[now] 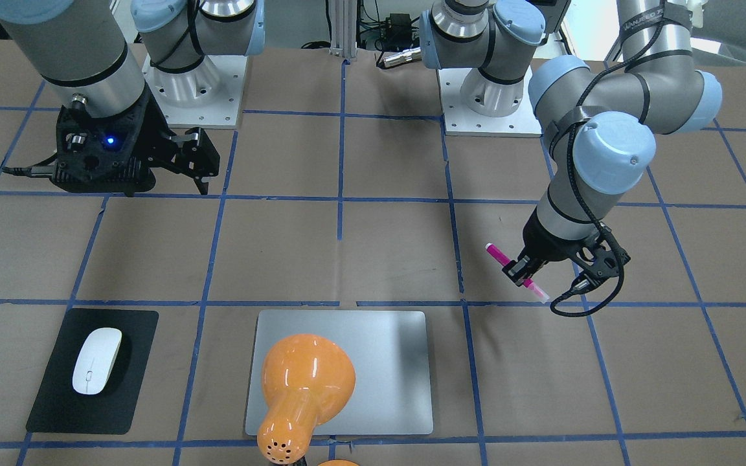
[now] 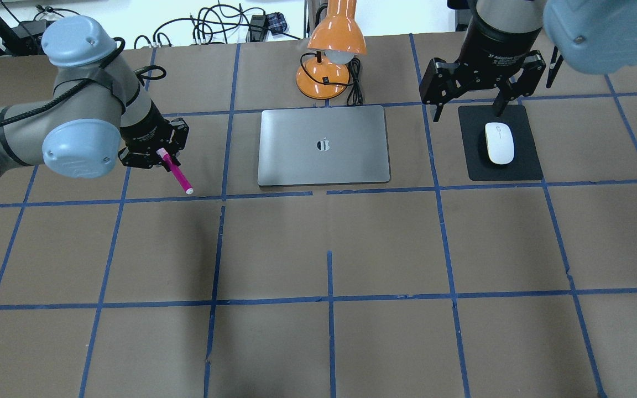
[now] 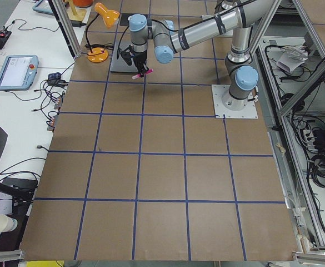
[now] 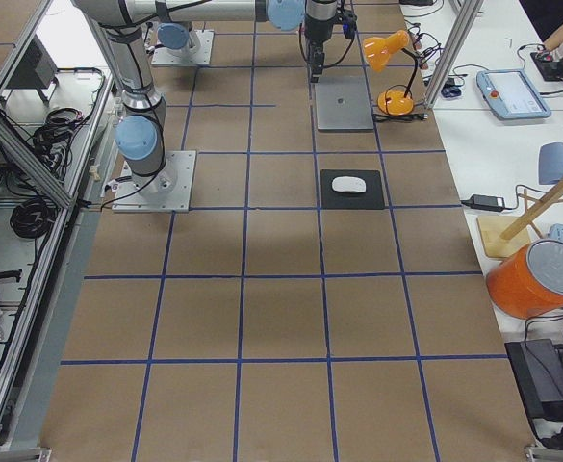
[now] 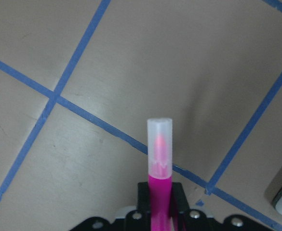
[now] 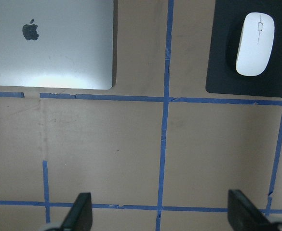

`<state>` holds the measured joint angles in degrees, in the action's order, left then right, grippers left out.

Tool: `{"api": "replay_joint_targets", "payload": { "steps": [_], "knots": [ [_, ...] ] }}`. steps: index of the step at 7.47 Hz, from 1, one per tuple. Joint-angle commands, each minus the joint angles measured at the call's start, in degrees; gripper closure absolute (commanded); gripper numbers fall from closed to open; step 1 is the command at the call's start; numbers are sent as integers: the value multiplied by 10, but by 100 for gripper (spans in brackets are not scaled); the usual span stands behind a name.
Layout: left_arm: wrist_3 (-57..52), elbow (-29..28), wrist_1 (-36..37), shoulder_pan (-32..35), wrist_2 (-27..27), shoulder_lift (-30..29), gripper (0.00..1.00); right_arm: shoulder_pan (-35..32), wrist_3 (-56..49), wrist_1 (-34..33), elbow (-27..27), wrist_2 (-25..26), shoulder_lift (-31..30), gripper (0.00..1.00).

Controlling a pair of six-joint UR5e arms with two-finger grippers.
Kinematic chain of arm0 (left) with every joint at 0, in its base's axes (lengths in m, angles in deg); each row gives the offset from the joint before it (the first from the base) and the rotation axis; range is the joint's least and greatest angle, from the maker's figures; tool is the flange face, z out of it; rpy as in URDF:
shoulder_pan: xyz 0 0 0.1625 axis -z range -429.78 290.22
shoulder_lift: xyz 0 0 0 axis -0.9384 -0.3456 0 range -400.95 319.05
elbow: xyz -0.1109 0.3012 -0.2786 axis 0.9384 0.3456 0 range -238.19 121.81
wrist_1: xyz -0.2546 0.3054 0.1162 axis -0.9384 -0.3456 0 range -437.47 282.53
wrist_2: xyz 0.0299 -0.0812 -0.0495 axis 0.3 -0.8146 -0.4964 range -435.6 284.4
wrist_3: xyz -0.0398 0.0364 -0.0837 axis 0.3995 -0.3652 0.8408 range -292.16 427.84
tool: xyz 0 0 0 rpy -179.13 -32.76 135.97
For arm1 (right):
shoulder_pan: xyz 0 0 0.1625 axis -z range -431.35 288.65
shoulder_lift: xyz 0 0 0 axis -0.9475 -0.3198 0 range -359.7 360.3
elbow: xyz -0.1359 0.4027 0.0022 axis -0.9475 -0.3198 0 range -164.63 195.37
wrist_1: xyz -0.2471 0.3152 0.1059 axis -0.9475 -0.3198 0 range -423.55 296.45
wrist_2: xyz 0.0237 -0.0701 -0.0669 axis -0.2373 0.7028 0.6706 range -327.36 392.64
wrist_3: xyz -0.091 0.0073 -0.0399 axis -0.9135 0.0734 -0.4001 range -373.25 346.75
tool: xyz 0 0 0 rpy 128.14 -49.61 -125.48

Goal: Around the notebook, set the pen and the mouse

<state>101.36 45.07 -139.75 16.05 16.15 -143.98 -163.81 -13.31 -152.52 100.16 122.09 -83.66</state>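
The magenta pen (image 2: pixel 178 177) is clamped in my left gripper (image 2: pixel 158 156), about level and well above the brown table, to the left of the silver notebook (image 2: pixel 324 145). From the front, the pen (image 1: pixel 497 254) and left gripper (image 1: pixel 520 268) sit off the notebook's (image 1: pixel 392 362) corner. The white mouse (image 2: pixel 499 143) lies on a black mat (image 2: pixel 526 166) to the right of the notebook. My right gripper (image 2: pixel 469 108) hangs open high above the bare table beside the mat, holding nothing. Its wrist view shows the mouse (image 6: pixel 255 44) and notebook (image 6: pixel 49 43) below.
An orange desk lamp (image 2: pixel 336 38) stands behind the notebook, and its shade (image 1: pixel 305 382) overhangs the lid in the front view. Its cable lies beside the lamp base. Blue tape lines grid the brown table.
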Motion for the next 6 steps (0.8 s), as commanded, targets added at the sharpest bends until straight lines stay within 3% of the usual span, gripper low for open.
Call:
{"api": "replay_joint_targets", "payload": {
  "steps": [1,2,6],
  "knots": [
    [106,0,4,35,-12,-4,100,1,-1,-1,0,2,0,0],
    [159,0,5,48,-44,-6,100,1,-1,-1,-2,1,0,0],
    [343,0,9,136,-39,-29,100,3,-4,0,-2,12,0,0]
  ]
}}
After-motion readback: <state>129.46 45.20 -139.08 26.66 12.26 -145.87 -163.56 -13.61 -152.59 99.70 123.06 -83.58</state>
